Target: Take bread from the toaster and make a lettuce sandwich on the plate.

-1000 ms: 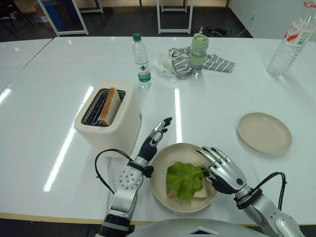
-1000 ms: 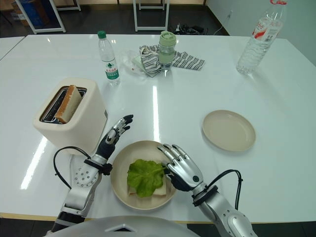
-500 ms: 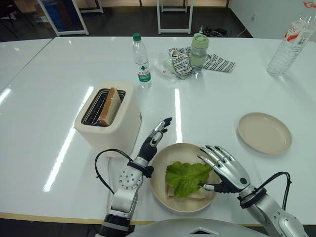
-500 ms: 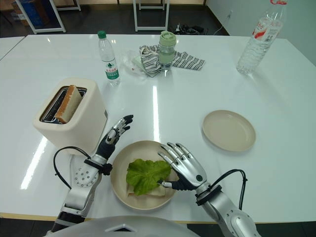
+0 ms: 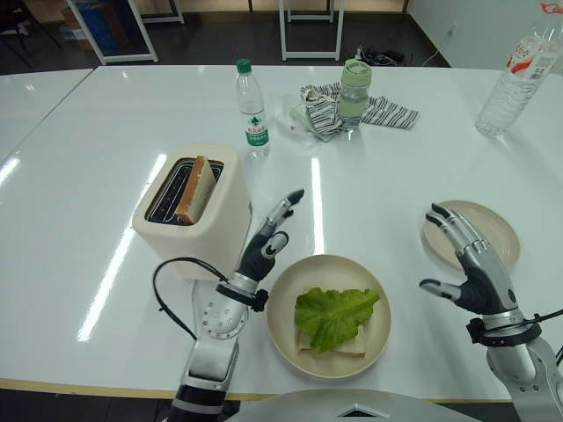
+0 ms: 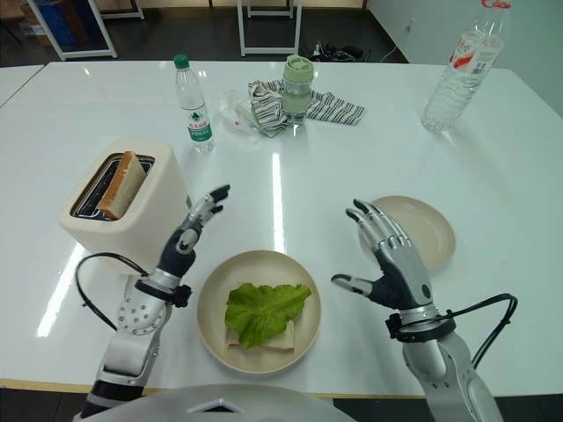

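Note:
A cream toaster (image 5: 189, 211) stands at the left with one bread slice (image 5: 199, 188) upright in its slot. In front of me a cream plate (image 5: 286, 291) holds a bread slice (image 5: 353, 344) with a green lettuce leaf (image 5: 332, 314) lying on top. My left hand (image 5: 262, 249) is open, fingers stretched out, between the toaster and the plate. My right hand (image 5: 471, 265) is open and raised, to the right of the plate and apart from it.
A second, bare plate (image 5: 493, 227) lies at the right, partly behind my right hand. At the back stand a small water bottle (image 5: 252, 109), a green cup (image 5: 354, 94) on a striped cloth (image 5: 387, 112), and a large bottle (image 5: 517, 77).
My right hand let go of the lettuce, lifted off the plate and swung right, now hovering open. The left hand rose slightly. The lettuce lies flatter on the bread.

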`<state>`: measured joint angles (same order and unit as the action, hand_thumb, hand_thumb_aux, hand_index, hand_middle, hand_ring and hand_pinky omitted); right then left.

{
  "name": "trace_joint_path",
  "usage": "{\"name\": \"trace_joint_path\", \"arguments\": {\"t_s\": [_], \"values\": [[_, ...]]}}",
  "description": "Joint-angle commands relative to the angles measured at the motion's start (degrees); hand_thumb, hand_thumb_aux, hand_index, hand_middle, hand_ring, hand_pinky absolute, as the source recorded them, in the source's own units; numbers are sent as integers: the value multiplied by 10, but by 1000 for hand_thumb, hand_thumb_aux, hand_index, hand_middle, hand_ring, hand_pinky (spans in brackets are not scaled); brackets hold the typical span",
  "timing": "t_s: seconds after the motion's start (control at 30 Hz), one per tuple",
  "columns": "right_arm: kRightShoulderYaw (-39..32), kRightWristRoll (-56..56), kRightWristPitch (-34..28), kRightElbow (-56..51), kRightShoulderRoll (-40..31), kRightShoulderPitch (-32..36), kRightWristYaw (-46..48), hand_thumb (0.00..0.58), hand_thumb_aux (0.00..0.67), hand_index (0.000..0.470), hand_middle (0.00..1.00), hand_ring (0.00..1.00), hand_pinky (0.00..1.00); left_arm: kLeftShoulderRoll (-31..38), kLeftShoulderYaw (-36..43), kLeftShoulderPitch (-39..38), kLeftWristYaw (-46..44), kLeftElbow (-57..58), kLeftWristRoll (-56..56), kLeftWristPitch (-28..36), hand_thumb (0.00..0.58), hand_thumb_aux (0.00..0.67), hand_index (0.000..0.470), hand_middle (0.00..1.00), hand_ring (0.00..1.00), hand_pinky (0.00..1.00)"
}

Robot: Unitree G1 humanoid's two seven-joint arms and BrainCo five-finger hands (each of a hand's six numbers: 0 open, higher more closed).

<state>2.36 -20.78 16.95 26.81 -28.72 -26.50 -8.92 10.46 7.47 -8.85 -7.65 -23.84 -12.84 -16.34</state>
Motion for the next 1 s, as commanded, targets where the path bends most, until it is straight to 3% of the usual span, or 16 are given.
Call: {"name": "trace_joint_path", "arguments": {"t_s": [0.03, 0.17, 0.3, 0.63, 1.0], "values": [[9, 40, -21, -4, 31, 8, 29, 0, 0, 0, 0, 0, 0, 48, -116, 43, 33, -100, -93, 22, 0, 0, 0, 0, 0, 0], [19, 43, -19, -14, 43, 11, 47, 0, 0, 0, 0, 0, 0, 112, -225, 54, 62, -85, -214, 75, 0, 0, 0, 0, 0, 0], [23, 38, -15, -21, 55, 11, 56, 0, 0, 0, 0, 0, 0, 151, -263, 46, 89, -45, -302, 107, 0, 0, 0, 0, 0, 0], [35, 33, -10, -29, 70, 8, 72, 0, 0, 0, 0, 0, 0, 149, -204, 13, 45, 13, -360, 186, 0, 0, 0, 0, 0, 0], [55, 37, -4, -35, 71, 4, 91, 0, 0, 0, 0, 0, 0, 159, -179, 8, 87, 89, -375, 221, 0, 0, 0, 0, 0, 0]]}}
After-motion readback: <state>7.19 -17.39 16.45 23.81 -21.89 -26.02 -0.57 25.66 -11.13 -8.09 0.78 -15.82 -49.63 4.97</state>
